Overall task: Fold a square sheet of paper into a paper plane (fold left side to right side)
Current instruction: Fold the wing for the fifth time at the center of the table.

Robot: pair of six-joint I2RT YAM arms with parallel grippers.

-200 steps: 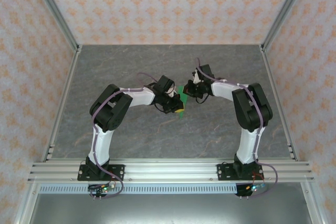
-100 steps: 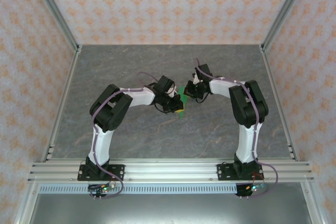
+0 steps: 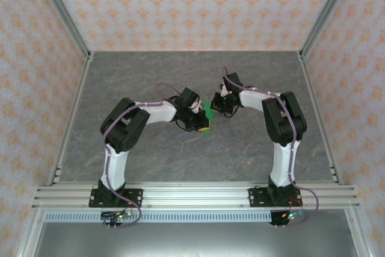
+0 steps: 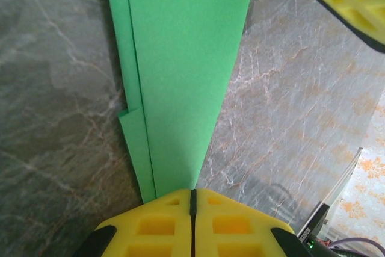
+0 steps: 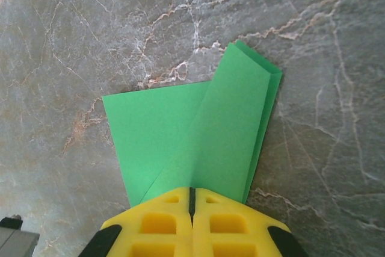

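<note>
Left jaws and right jaws are pressed together, touching one folded green paper (image 4: 180, 58).

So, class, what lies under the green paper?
The grey marbled table shows all around the green paper, so it lies beneath. The patch directly under the paper is covered; anything there cannot be seen.

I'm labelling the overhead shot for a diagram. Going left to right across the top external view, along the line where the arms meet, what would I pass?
left arm → left gripper → green paper → right gripper → right arm
</note>
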